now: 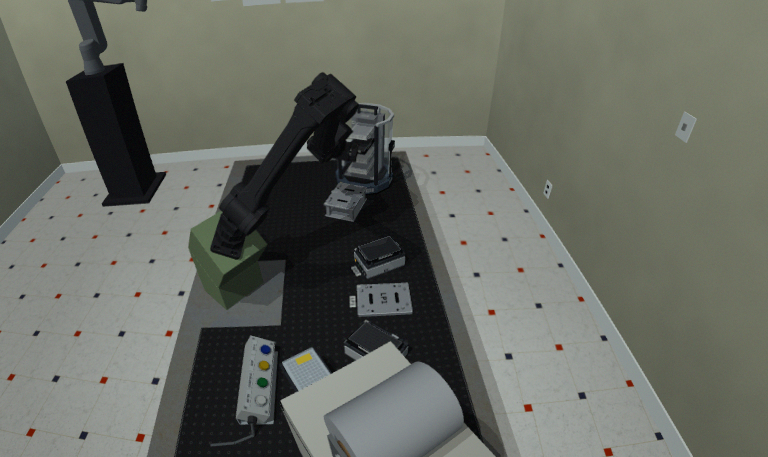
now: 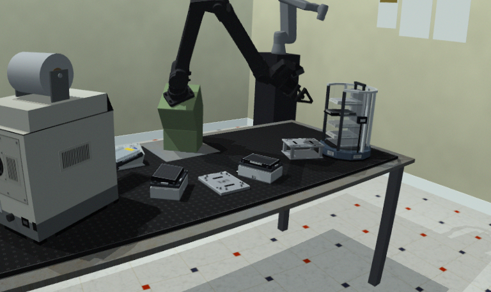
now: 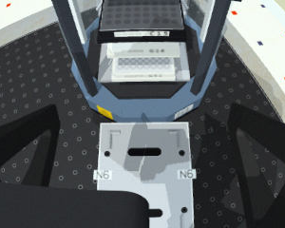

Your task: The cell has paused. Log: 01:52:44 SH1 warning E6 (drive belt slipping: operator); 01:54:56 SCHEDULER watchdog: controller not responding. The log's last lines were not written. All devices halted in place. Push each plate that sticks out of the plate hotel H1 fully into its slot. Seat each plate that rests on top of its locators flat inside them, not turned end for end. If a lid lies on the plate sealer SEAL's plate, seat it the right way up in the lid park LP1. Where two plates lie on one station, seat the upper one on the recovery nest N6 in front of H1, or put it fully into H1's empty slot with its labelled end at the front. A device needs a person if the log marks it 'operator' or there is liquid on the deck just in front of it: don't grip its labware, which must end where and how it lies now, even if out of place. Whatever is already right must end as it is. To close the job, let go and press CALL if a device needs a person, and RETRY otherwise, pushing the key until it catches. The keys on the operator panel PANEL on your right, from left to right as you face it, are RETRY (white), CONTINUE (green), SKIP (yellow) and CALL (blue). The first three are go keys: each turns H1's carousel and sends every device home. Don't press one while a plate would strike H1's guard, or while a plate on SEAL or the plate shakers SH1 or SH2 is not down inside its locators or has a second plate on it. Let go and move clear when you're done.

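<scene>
One arm: gripper (image 2: 303, 94) spread wide, holding nothing, raised in front of plate hotel H1 (image 2: 327, 104).
Dark plate (image 3: 142, 8): juts forward from its H1 slot.
Nest N6 (image 3: 145, 180): bare, directly below the gripper.
Panel (image 1: 256, 379): well apart.

So the black arm (image 2: 231, 25) rises steeply from its base, bends sharply at the elbow way up high, then slopes down to the wrist. The gripper (image 2: 302, 95) is tilted forward and down, fingers spread wide apart, nothing between them.
</scene>
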Tool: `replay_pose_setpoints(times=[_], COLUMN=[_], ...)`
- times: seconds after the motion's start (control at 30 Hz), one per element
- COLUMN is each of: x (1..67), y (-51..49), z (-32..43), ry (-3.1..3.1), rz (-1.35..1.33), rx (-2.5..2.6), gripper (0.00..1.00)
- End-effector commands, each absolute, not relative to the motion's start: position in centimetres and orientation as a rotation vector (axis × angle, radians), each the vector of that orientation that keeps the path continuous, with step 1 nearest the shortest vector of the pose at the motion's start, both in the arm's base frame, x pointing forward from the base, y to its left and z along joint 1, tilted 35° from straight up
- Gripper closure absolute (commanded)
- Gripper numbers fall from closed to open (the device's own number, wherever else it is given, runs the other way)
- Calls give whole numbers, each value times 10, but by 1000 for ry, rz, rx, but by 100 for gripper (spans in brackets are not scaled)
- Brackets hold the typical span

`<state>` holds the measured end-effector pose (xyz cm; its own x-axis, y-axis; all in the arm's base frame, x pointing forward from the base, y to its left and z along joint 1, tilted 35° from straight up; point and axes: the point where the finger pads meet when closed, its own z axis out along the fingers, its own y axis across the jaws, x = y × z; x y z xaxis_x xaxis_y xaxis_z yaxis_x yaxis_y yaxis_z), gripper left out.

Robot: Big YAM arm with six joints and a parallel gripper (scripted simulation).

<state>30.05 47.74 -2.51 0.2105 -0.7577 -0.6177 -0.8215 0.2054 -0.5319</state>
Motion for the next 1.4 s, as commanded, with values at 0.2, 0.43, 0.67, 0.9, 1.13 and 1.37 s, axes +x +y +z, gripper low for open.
replay_pose_setpoints(times=[0.2,0.43,0.67,0.9,1.13,1.37], x=[322,317,317,317,317,317], y=[494,488,487,487,487,487], z=[-24,-35,-35,-35,-35,-35], ry=[1518,1540,1540,1540,1540,1540], rz=[73,63,63,63,63,63], rx=[-1523,-1551,-1551,-1551,-1551,-1551], gripper=[4,18,28,42,52,66])
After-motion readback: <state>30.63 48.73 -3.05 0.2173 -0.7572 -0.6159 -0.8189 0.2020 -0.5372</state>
